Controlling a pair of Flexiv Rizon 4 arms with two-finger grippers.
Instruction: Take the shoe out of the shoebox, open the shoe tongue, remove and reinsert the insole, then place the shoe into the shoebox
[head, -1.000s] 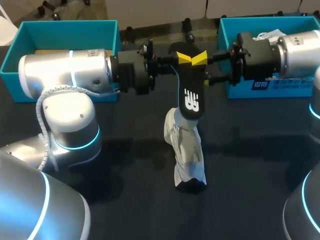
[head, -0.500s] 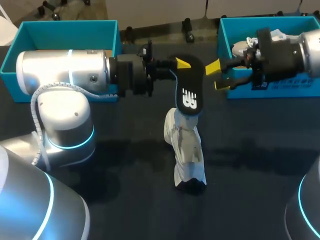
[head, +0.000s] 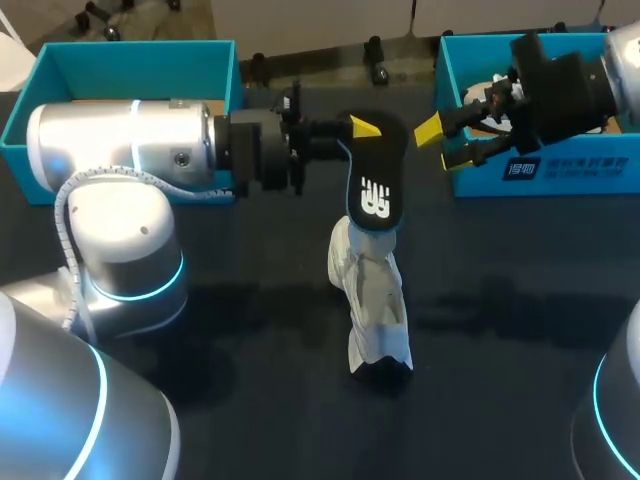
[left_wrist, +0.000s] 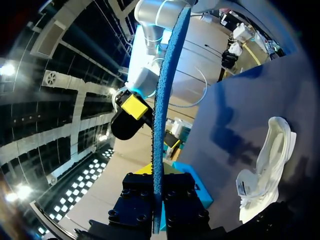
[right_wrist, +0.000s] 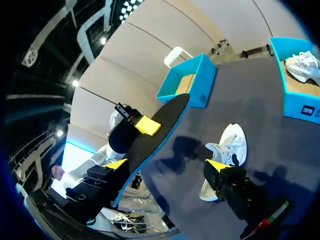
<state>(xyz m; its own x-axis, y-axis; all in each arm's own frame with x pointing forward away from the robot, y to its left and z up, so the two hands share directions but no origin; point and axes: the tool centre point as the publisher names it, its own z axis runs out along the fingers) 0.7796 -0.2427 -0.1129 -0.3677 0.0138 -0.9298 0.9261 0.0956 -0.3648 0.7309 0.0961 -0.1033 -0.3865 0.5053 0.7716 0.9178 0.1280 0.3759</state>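
My left gripper (head: 362, 128) is closed on one end of the insole (head: 375, 185), both fingers pressing its thin edge from two sides. The insole hangs from there, black face up, and its free end is above one end of the white shoe (head: 372, 300); whether they touch I cannot tell. The shoe lies on the dark surface (head: 250, 330), between the two shoeboxes and apart from both. My right gripper (head: 440, 145) is wide open and holds nothing, just beside the insole, in front of the right shoebox (head: 540, 170).

I judge that the step now is to put the insole back. To do it well, the right gripper should first steady the shoe and keep the tongue open. Then I should lower the free end into the opening at a flat angle and push slowly, so that the insole does not fold
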